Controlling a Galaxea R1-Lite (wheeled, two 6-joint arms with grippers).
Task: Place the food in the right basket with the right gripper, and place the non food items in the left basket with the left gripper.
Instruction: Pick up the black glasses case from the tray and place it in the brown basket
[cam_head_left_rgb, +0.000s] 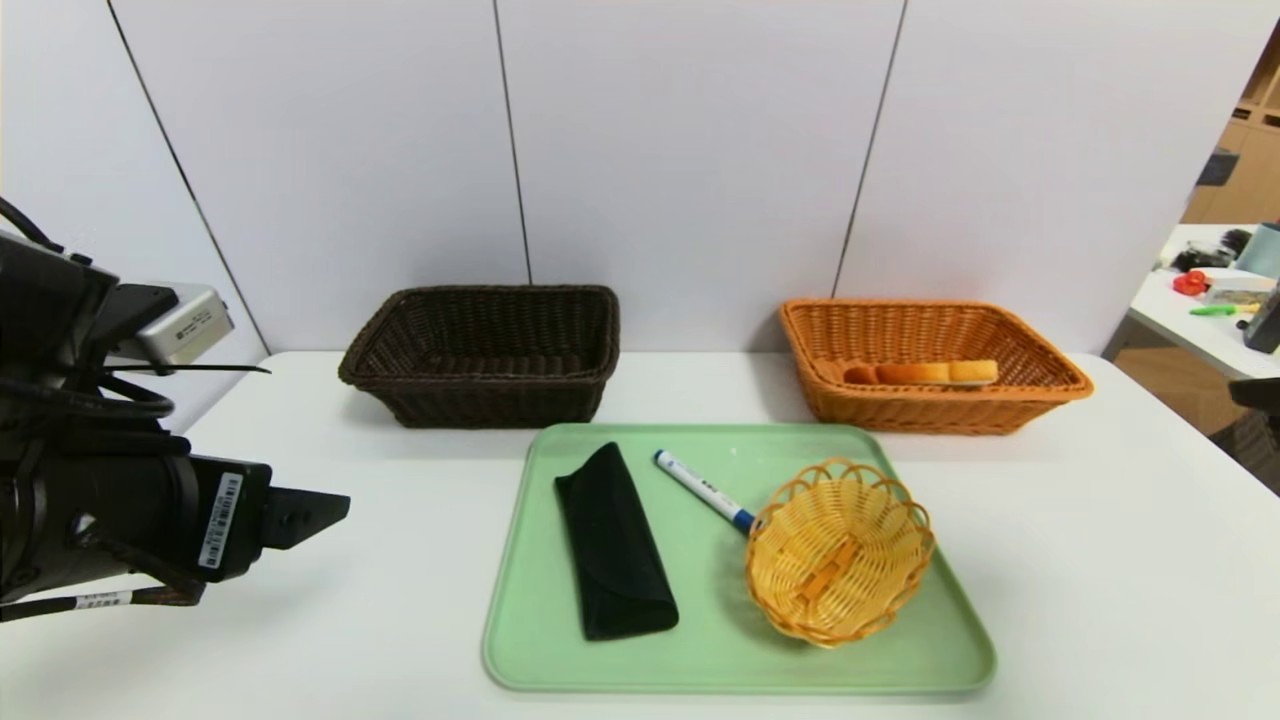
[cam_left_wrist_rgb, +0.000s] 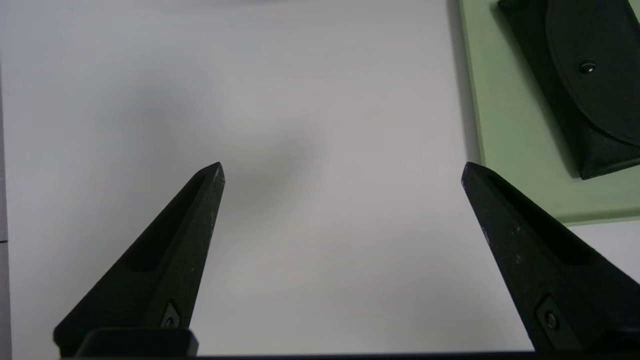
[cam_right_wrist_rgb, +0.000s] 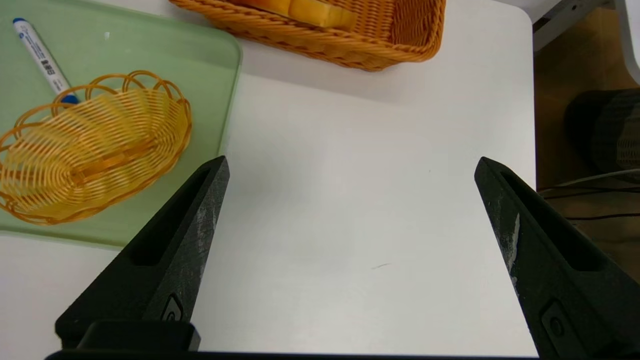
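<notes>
The bread slice (cam_head_left_rgb: 925, 373) lies in the orange wicker basket (cam_head_left_rgb: 940, 412), beyond the right gripper (cam_right_wrist_rgb: 352, 159), which hangs released over the white tabletop (cam_right_wrist_rgb: 350, 225), while the black snap pouch (cam_left_wrist_rgb: 590, 75) lies on the green tray (cam_left_wrist_rgb: 505, 125) beside the left gripper (cam_left_wrist_rgb: 343, 164), likewise released and empty.

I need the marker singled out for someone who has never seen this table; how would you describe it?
On the white table lies a green tray, in front of the two big baskets. On it, between the black pouch and the small yellow basket, is the marker. It is the slim white stick with blue ends.
</notes>
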